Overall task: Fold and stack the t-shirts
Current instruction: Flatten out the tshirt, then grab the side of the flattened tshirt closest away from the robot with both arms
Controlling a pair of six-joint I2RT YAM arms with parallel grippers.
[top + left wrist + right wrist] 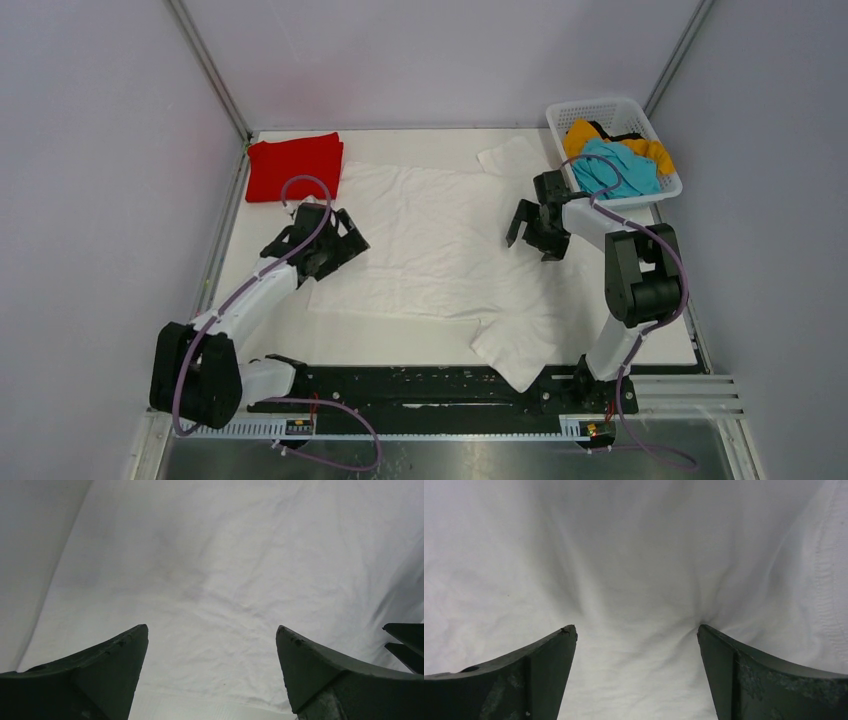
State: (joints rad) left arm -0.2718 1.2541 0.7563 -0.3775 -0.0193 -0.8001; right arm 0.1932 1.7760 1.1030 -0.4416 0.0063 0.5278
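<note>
White t-shirt of large soft cloth lies spread flat on the pale surface; left hand over its left edge, right hand over its right part; both jaws spread wide, likely placed to pinch opposite sides for a fold; folded bright red t-shirt at far left, probably the stack's base.

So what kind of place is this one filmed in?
Probably a lab robot cell, not a home: bare grey partition walls on metal posts, left arm and right arm bolted to a rail on a white table, shirts staged in a basket.
</note>
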